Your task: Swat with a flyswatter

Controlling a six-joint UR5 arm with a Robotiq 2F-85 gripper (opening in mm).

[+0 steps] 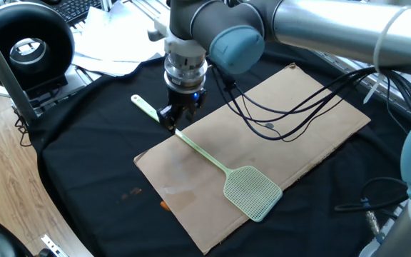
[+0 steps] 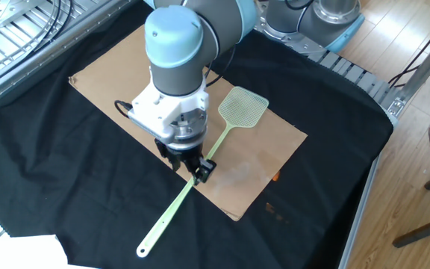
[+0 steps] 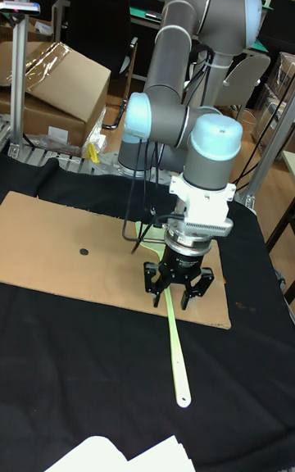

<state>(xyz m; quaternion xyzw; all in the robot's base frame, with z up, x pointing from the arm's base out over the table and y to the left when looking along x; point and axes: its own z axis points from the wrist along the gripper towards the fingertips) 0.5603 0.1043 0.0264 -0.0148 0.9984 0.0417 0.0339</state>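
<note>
Straddling the flyswatter point(image 1: 252, 191) handle, the spread fingers point(image 3: 151, 281) sit low over it, not yet pinching; mesh head lies well beyond on the cardboard point(image 1: 312, 121), leaving swing leverage.

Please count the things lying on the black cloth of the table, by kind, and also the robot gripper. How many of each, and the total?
Flyswatter: 1
Cardboard sheet: 1
Gripper: 1
Total: 3
</note>
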